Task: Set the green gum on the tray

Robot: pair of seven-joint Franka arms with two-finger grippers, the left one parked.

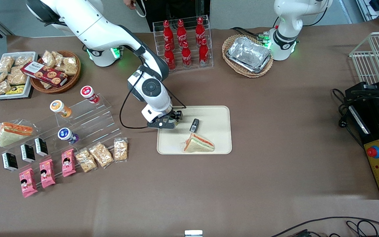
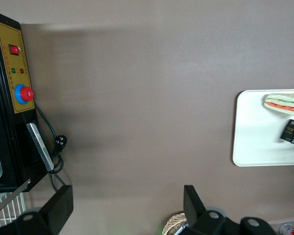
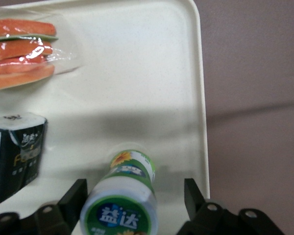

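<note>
Scanning across from the working arm's end of the counter point(image 1: 275, 184), I see the clear stepped rack point(image 1: 87, 121) with its orange-lidded canister point(image 1: 60, 108), red-lidded canister point(image 1: 88, 93) and blue-lidded canister point(image 1: 67, 135) sitting on the steps. Next comes my hand point(image 1: 171, 124), low over the tray point(image 1: 215, 113) at the edge facing that rack. In the wrist view the hand point(image 3: 135, 201) is spread wide, fingers point(image 3: 76, 196) standing clear on either side of the green gum point(image 3: 123, 200), with visible gaps and no contact. The gum canister stands on the tray point(image 3: 152, 73) surface, just inside the rim, green-and-white lid up toward the camera and leaning slightly. Just beside it on the tray lies a small black packet point(image 3: 14, 156), and past that the wrapped sandwich point(image 3: 22, 51). From the front, the black packet point(image 1: 194, 125) sits mid-tray and the sandwich point(image 1: 198, 144) lies nearer the front camera. Toward the parked arm's end, a wicker basket holding foil trays point(image 1: 249, 54) rests on the counter.
</note>
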